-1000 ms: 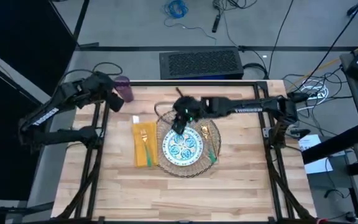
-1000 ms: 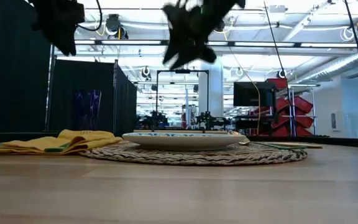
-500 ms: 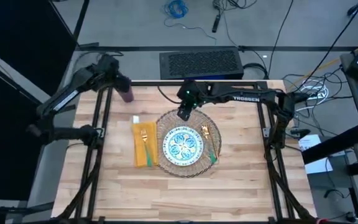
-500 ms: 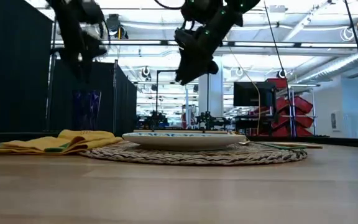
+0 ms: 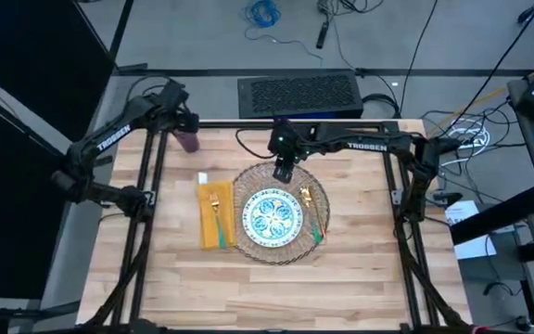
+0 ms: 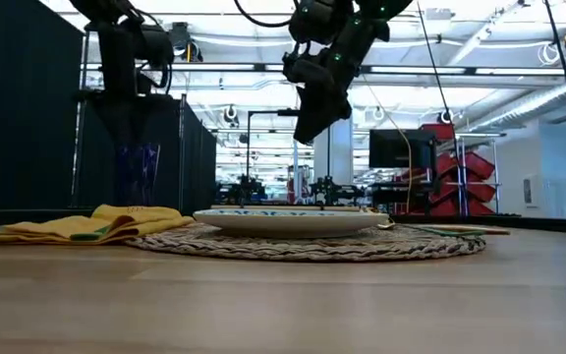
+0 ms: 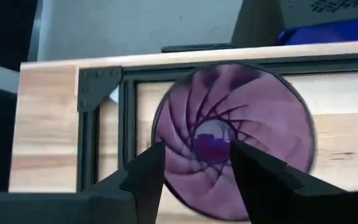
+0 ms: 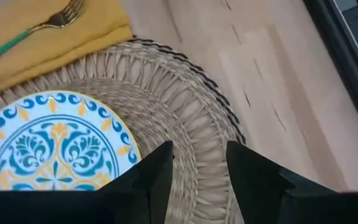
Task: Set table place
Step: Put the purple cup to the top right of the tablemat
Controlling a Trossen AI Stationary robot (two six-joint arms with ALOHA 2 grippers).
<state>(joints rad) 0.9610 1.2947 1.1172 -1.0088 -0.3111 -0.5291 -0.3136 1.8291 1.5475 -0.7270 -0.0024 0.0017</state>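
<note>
A round woven mat (image 5: pixel 276 256) lies mid-table with the teal-patterned plate (image 5: pixel 271 219) on it. A spoon (image 5: pixel 316 221) lies on the mat's right side. To its left, the yellow napkin (image 5: pixel 213 223) carries a fork (image 5: pixel 216 202). The purple cup (image 5: pixel 189 142) stands upright at the table's far left corner. My left gripper (image 7: pixel 197 168) hangs open above the cup (image 7: pixel 253 124), looking down into it. My right gripper (image 8: pixel 199 168) hangs open and holds nothing. It is above the mat's far edge (image 8: pixel 185 93), in the air (image 6: pixel 314 118).
The near half of the plank table (image 5: pixel 341 278) is bare wood. A black box (image 5: pixel 299 93) sits on the floor behind the far edge, with cables beyond it. The arms' black frames stand along both table sides.
My left gripper has swung from beside the cup toward the far edge and now hangs over the cup. My right gripper has drawn back from over the plate toward the far edge, over the mat's far rim. The place's things have stayed where they were.
</note>
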